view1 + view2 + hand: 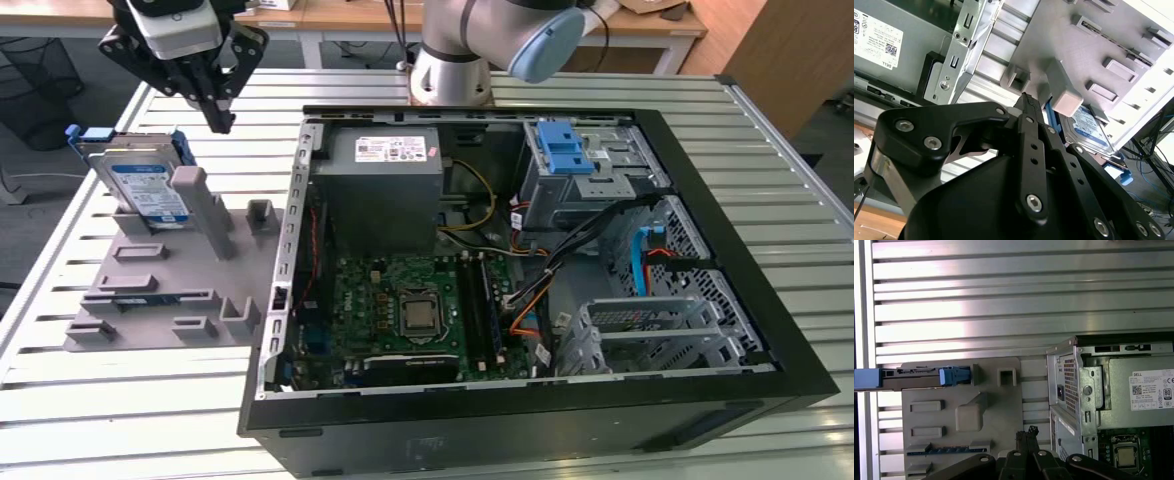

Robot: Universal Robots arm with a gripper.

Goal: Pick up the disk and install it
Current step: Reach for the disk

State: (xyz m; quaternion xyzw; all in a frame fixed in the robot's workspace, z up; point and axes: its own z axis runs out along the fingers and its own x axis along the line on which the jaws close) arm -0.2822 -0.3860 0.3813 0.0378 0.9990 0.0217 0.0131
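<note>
The disk (pixel 144 182) is a silver drive with a blue-and-white label and blue rails, standing on edge in a slot of the grey holder plate (pixel 160 295). It shows edge-on in the first wrist view (pixel 914 378) and label-side in the second wrist view (pixel 1090 128). My gripper (pixel 220 122) hangs above the table just beyond the holder, a little toward the exterior view's right of the disk. Its black fingers (pixel 1026 436) meet at the tips (pixel 1027 100), shut with nothing between them.
An open computer case (pixel 747 250) lies flat at the exterior view's right, with a grey power-supply box (pixel 387 170), a motherboard (pixel 414 310), a blue latch (pixel 567 150) and a metal drive cage (pixel 654 325). The slatted metal table (pixel 134 420) lies around it.
</note>
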